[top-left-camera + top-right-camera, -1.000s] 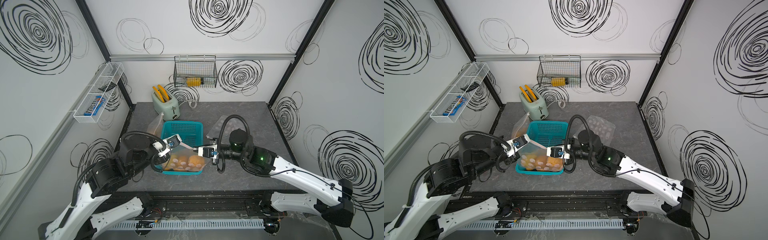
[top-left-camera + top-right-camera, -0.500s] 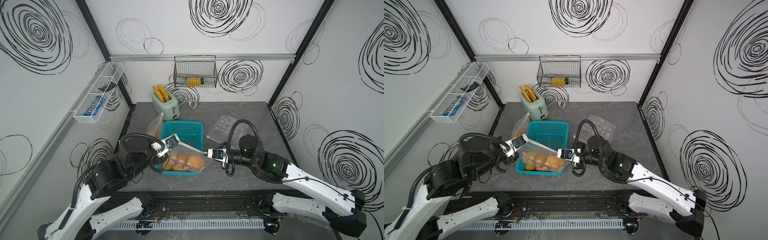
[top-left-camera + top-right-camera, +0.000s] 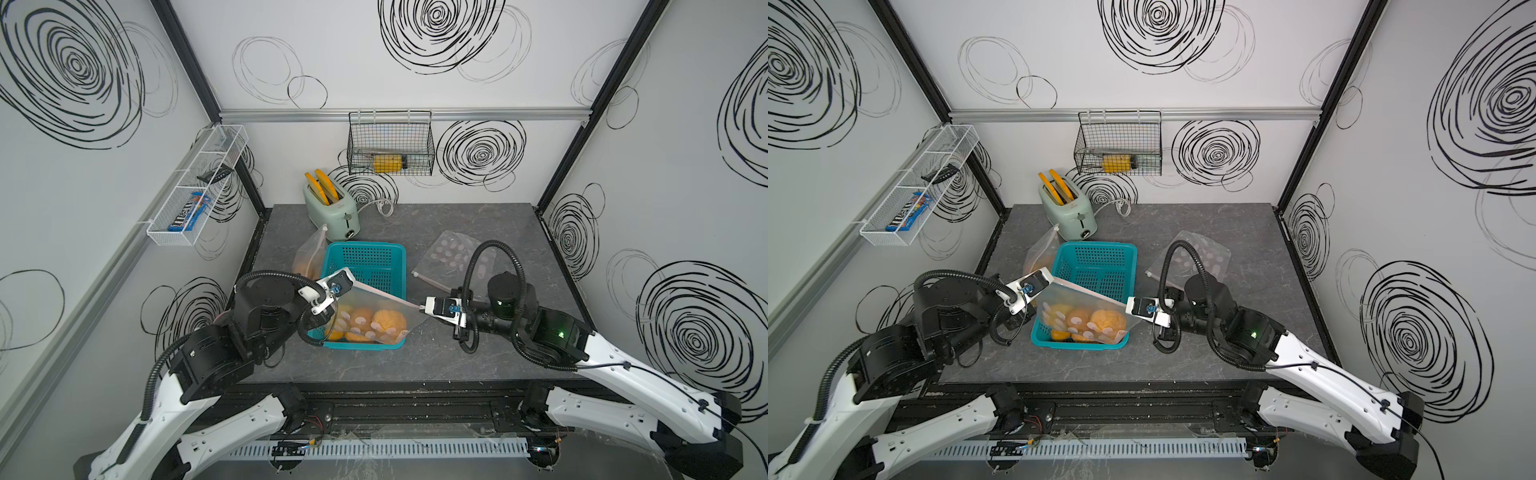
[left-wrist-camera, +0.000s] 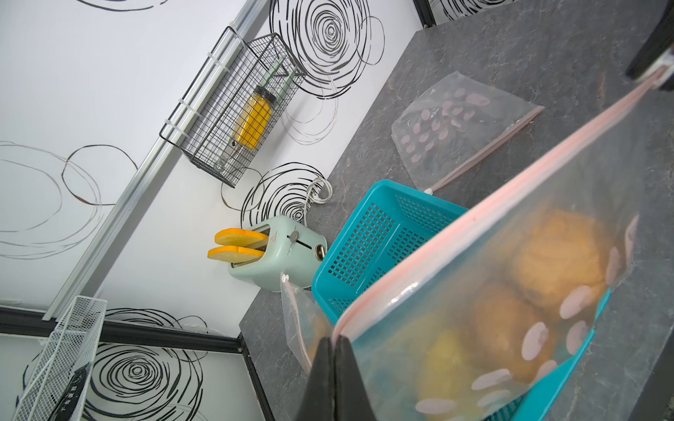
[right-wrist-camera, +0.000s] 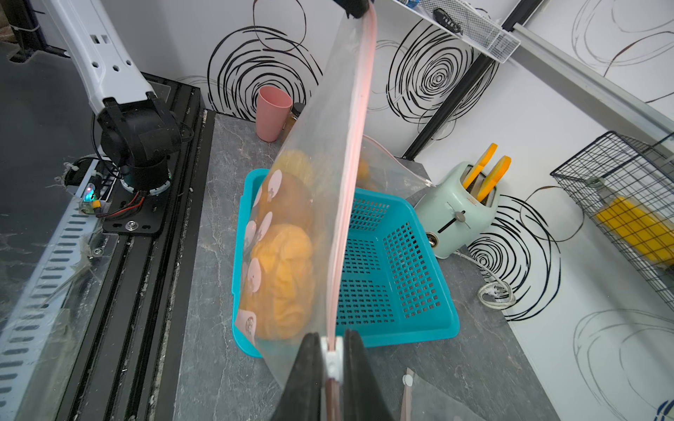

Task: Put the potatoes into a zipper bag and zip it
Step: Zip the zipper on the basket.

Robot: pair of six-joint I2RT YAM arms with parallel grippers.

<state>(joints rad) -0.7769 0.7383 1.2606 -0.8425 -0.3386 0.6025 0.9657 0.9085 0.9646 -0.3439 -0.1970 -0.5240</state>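
Pulling rightward, the right gripper (image 3: 424,308), pinched on the slider (image 5: 333,359), has reached the end of the bag (image 3: 376,301); the left gripper (image 3: 350,286) clamps the opposite corner; the potatoes (image 3: 388,322) look sealed in.

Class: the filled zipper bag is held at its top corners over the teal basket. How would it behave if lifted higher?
Probably floppy: the zipper bag is taut only along its top edge, between the left gripper and right gripper, and bulges below. Likely bottom-heavy, since the potatoes bunch low. It may swing or slip, pinched only at two corners.
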